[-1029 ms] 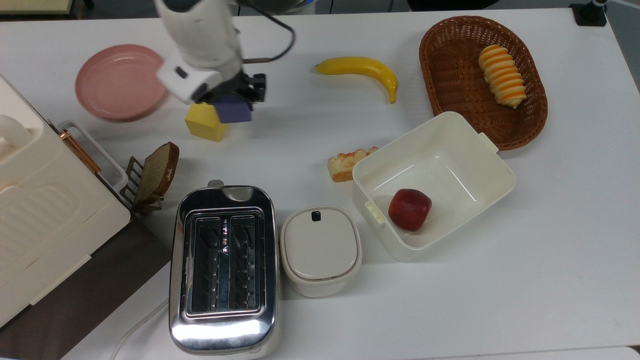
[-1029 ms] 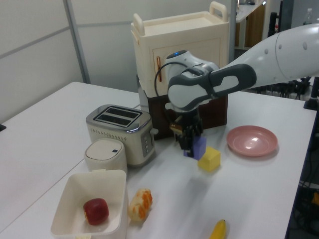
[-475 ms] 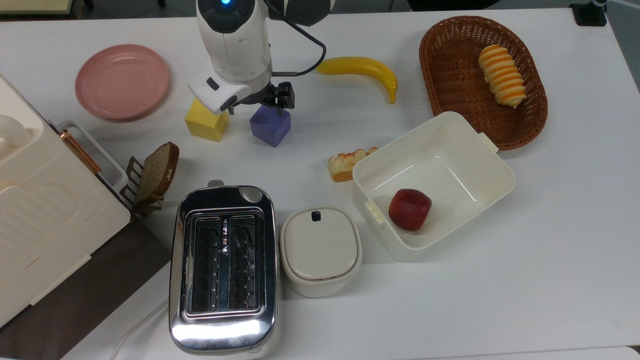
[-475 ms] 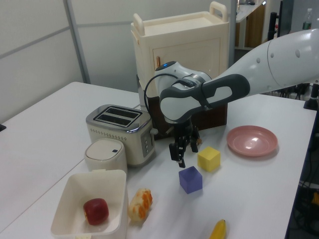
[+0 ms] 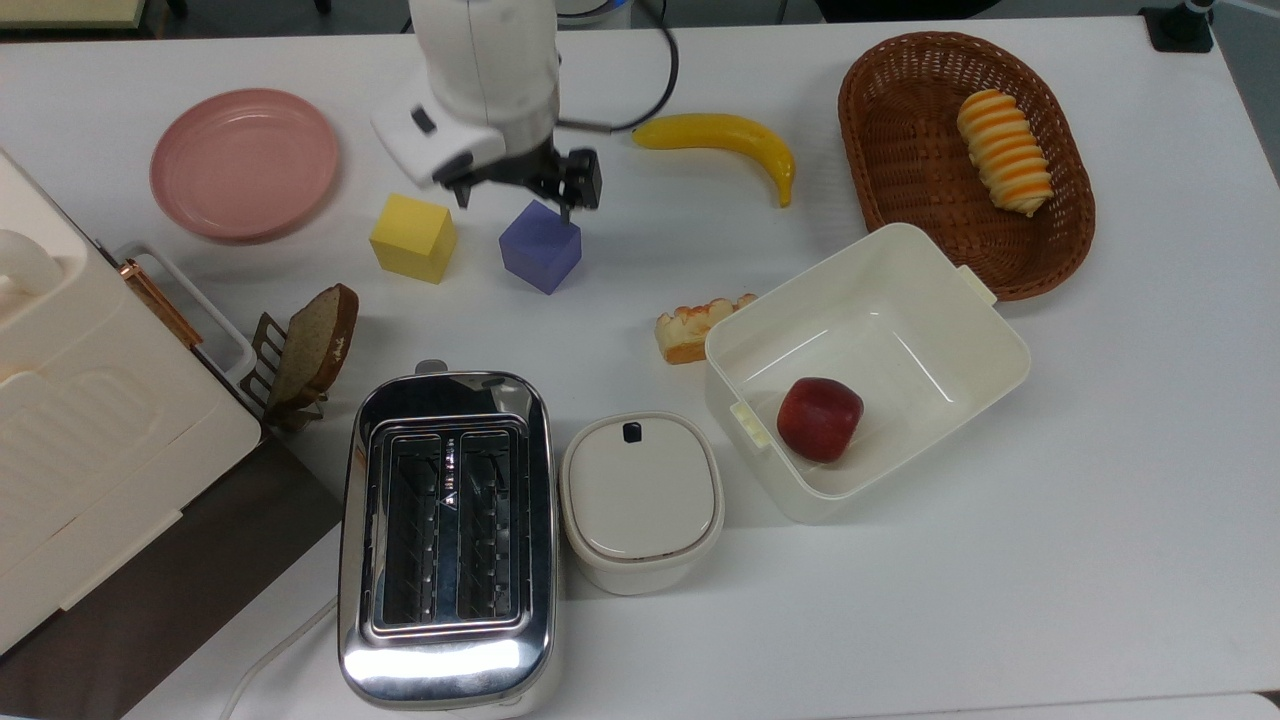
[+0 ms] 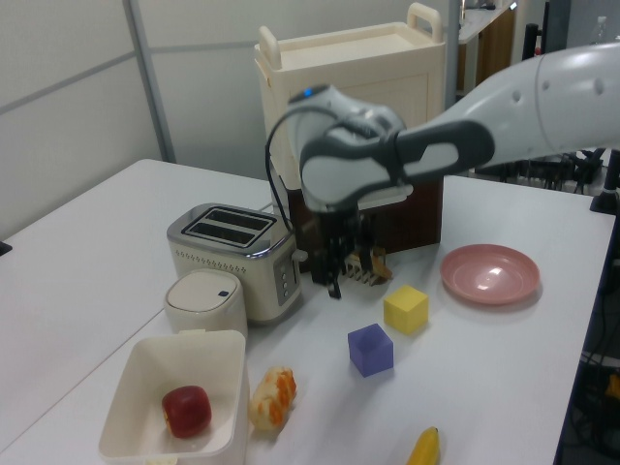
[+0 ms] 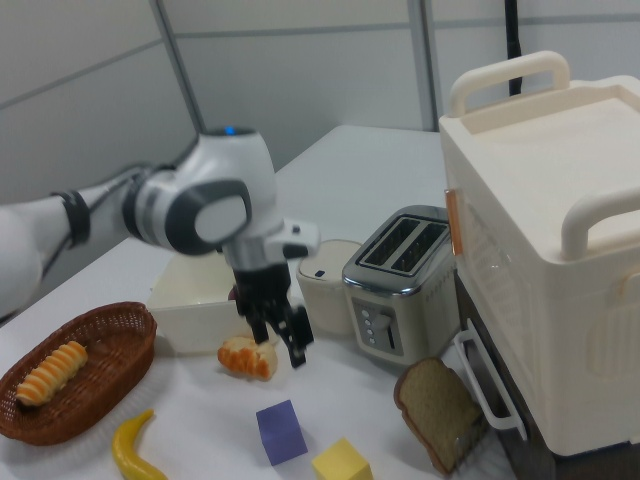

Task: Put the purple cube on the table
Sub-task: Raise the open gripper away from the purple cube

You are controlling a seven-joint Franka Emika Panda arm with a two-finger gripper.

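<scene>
Going across the top view from its left, a pink plate (image 5: 243, 163) lies near the desk's (image 5: 1100, 560) far edge, then a yellow cube (image 5: 412, 237), and just beside it, apart, the purple cube (image 5: 540, 246) rests flat on the desk, well in from every edge. Above the purple cube hangs the tool (image 5: 520, 192), released, fingers spread and clear of the cube's top, as the left view (image 6: 351, 278) and right view (image 7: 277, 340) also show. Further right come a banana (image 5: 722, 141) and a wicker basket (image 5: 905, 150) by the far right corner.
</scene>
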